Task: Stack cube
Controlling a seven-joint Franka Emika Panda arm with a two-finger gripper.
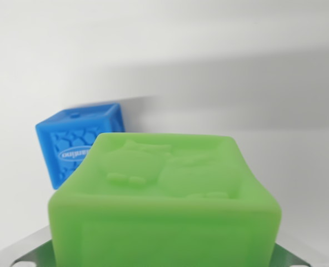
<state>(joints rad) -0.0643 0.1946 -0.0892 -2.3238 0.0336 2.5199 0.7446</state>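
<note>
Green soft-plastic embossed cube [164, 206] filling the near foreground, blue patterned plastic cube [80, 142] beyond at about eleven o'clock on the white worktop [298, 167]; jaws' state impossible to tell.

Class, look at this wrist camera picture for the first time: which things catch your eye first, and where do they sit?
A big green cube with raised animal shapes on top fills the lower middle, very close to the camera. Behind it, toward the wrist view's left, a smaller-looking blue cube sits tilted on the white surface. Metal gripper parts peek out at the bottom corners.
</note>
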